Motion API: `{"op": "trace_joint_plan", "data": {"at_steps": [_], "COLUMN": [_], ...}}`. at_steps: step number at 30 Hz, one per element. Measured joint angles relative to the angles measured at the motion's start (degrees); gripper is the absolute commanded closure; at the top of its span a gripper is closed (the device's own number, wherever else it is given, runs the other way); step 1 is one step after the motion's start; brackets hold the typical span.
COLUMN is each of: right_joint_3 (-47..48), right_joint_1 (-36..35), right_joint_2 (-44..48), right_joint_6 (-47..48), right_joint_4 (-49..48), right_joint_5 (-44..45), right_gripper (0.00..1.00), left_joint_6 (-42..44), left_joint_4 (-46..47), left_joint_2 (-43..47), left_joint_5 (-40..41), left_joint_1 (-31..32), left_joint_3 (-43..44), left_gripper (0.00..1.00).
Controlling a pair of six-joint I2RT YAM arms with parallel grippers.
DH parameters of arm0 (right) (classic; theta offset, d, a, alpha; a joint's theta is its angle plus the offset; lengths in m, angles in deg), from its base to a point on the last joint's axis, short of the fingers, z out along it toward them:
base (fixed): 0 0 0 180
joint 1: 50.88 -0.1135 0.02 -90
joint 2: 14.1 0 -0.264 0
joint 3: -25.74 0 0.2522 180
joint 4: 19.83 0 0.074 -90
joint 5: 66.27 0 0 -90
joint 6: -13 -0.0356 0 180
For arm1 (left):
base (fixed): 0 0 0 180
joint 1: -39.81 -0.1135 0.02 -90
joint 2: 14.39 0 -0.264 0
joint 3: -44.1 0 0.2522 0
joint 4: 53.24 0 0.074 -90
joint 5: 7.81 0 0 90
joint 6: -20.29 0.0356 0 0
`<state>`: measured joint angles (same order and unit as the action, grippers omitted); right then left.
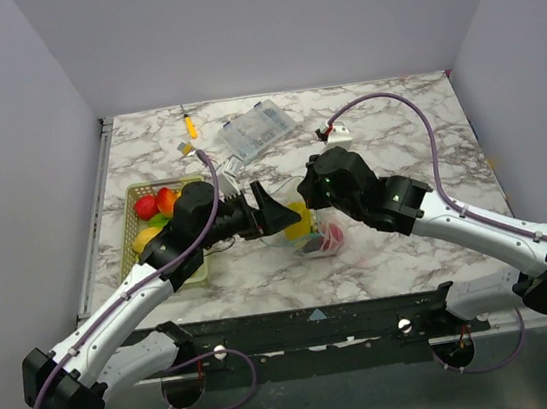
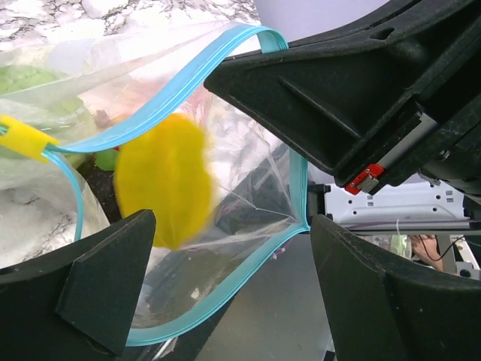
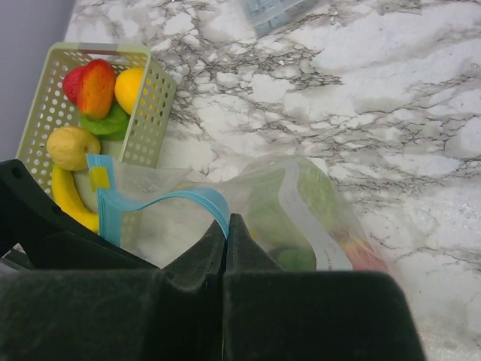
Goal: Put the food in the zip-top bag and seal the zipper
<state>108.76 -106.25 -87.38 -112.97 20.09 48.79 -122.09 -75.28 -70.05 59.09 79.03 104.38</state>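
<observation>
While the zip-top bag [image 1: 320,237] sits mid-table, just right of the basket, with its lower part seemingly resting on the surface, note that the zipper [image 2: 161,101] is unsealed and bowed open. A yellow food piece [image 2: 161,180] shows blurred right at the mouth, likely mid-drop. Green and reddish pieces show through the plastic lower down. Your right gripper [image 3: 227,226] has its fingers pressed together on the blue edge, holding the mouth up. Your left gripper [image 2: 231,222] is spread wide, holding nothing and facing the mouth. More food [image 3: 96,86] lies in the basket [image 3: 154,101]: red, orange, yellow, green.

Risks: there is only one pinch point, so the mouth could sag shut under added weight and the next piece would bounce off the rim onto the table. The thin strip may slip out of the pinch if you tug. The grippers are close together, so you could knock them when reaching in.

The table [image 1: 396,138] is marble-patterned, white and grey. A clear compartment box [image 1: 256,133] and an orange-handled tool [image 1: 190,127] lie at the far side, well apart from the bag. Plain grey walls [image 1: 280,22] stand on three sides.
</observation>
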Motion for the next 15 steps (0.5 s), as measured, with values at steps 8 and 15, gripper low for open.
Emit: {"op": "trace_joint_plan", "data": {"at_steps": [8,15], "right_joint_3": [-0.09,-0.74], "right_joint_1": [0.0,0.0], "right_joint_2": [0.17,0.66], "right_joint_6": [0.0,0.0], "right_joint_4": [-0.04,-0.17], "right_joint_5": [-0.13,-0.13], "right_gripper": [0.99,0.99], "left_joint_6": [2.32,7.48], "left_joint_4": [-3.1,-7.32], "left_joint_2": [2.78,6.75], "left_joint_5": [3.37,6.14], "left_joint_1": [0.28,0.28], "left_joint_3": [1.84,2.99], "left_gripper": [0.13,0.13]}}
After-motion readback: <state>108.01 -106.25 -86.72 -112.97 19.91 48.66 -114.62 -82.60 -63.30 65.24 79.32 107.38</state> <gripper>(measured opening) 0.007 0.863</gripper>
